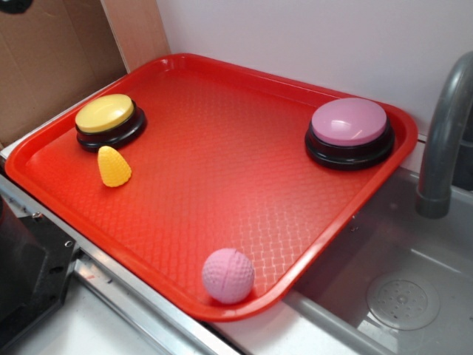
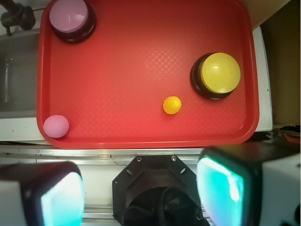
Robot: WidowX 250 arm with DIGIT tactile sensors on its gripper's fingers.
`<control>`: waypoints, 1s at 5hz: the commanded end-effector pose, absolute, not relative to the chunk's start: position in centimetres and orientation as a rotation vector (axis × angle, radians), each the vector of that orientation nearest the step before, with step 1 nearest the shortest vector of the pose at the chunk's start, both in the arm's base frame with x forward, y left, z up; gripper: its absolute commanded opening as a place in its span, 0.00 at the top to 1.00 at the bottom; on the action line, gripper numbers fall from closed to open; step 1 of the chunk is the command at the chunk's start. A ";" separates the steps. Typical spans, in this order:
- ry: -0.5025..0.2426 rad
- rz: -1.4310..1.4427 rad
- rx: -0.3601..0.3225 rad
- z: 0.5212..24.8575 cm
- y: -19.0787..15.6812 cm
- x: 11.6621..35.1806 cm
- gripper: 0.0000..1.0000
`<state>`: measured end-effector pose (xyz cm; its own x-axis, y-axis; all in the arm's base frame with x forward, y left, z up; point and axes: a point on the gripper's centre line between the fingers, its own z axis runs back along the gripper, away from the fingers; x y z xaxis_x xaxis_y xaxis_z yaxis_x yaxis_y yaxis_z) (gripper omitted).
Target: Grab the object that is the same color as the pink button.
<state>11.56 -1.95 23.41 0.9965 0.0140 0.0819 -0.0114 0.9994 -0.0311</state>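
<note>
Pink ball (image 1: pixel 228 275), matched by colour to the pink button (image 1: pixel 349 132), is lodged untouched in a near corner of the red tray (image 1: pixel 222 148); gripper (image 2: pixel 141 195) is held wide, empty, outside the tray's edge.

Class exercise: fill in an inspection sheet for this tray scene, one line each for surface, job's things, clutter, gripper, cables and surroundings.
Surface: red tray, textured, lying flat beside a sink.
Job's things: pink ball in the tray's near corner, by the rim; pink button at the far corner, on the sink side.
Clutter: yellow button with yellow cone just in front of it, apart.
Gripper: gripper open, back from the tray edge, holding nothing.
Cables: nothing seen.
Surroundings: grey faucet, cardboard behind, white wall.
</note>
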 end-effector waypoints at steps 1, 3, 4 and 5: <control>-0.082 0.013 -0.031 23.4 -2.0 11.6 0.00; -0.057 -0.367 0.038 21.4 -6.1 13.5 0.00; -0.114 -0.615 -0.040 18.8 -9.0 14.2 0.00; -0.113 -0.837 -0.134 15.7 -11.1 14.3 0.00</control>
